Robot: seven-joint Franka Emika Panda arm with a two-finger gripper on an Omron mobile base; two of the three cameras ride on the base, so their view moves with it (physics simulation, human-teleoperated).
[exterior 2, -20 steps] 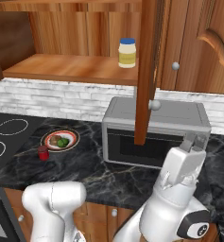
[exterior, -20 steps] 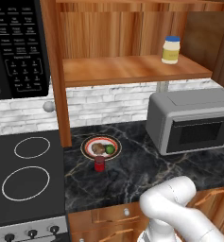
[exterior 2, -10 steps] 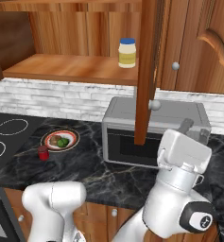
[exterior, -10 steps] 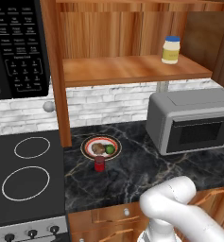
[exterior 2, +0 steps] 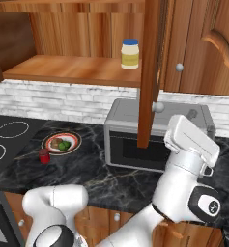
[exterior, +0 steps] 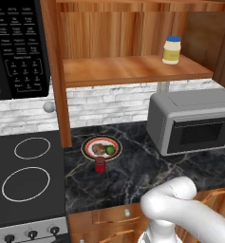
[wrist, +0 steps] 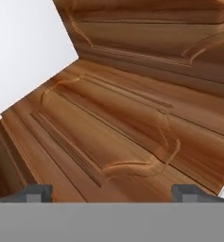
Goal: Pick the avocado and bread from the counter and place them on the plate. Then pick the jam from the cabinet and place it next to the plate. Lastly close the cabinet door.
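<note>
The plate [exterior: 89,144] sits on the black counter [exterior: 133,175] and carries the bread [exterior: 98,149] and the avocado [exterior: 110,150]. The jam [exterior: 100,164] stands on the counter just in front of the plate, touching or nearly touching its rim. The cabinet [exterior: 133,69] is open, its cabinet door [exterior 2: 150,72] swung out edge-on with a silver knob [exterior 2: 158,106]. My white hand [exterior 2: 191,137] is raised to the right of that door, in front of the microwave. My gripper [wrist: 113,193] is open and empty, facing a carved wooden door panel [wrist: 113,132].
A pale yellow jar [exterior: 171,50] with a blue lid stands on the cabinet shelf. A grey microwave [exterior: 194,121] sits under the shelf at the right. The stove [exterior: 26,175] lies to the left. A second door edge [exterior: 57,71] with a knob juts out left of the plate.
In the right base view my hand has lifted and turned upward beside the open door. Plate, food and jam have not moved.
</note>
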